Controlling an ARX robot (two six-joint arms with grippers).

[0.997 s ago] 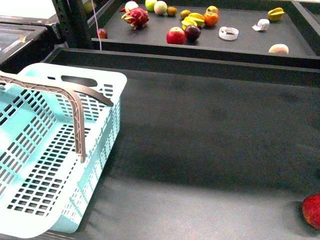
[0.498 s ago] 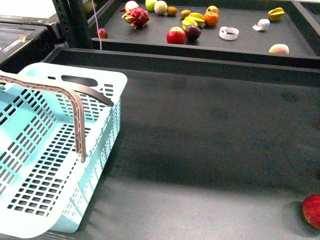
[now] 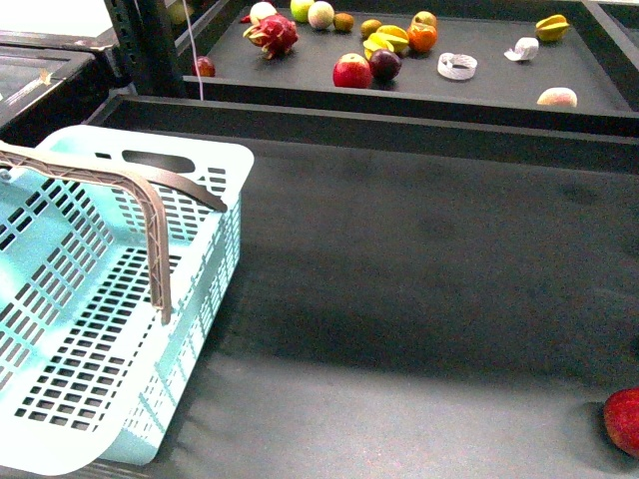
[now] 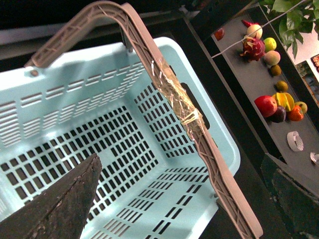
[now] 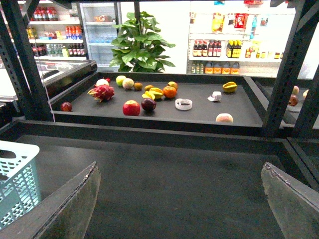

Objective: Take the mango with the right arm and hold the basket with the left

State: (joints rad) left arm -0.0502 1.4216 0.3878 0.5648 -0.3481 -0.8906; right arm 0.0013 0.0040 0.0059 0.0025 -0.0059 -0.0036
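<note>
Both spread wide and empty, the left gripper [image 4: 180,158] hangs over the handle [image 4: 172,89] of the basket [image 3: 236,160] at the near-left corner of the bench [image 3: 419,279], while the right gripper [image 5: 179,167] faces the fruit in the far tray [image 3: 499,85], apparently lining up both grasps.

A dark grey bench [image 3: 419,259] fills the middle and lower right of the front view, with a paler band of light across its matte top near the bottom. Across the top runs a raised, black-rimmed shelf [image 3: 499,85], with a black metal post [image 3: 150,45] at upper left. The right wrist view shows a bright shop behind: a leafy potted plant [image 5: 141,42], a glass-door fridge [image 5: 99,20], a white wall [image 5: 179,30] and racks of bottles [image 5: 219,50].
</note>
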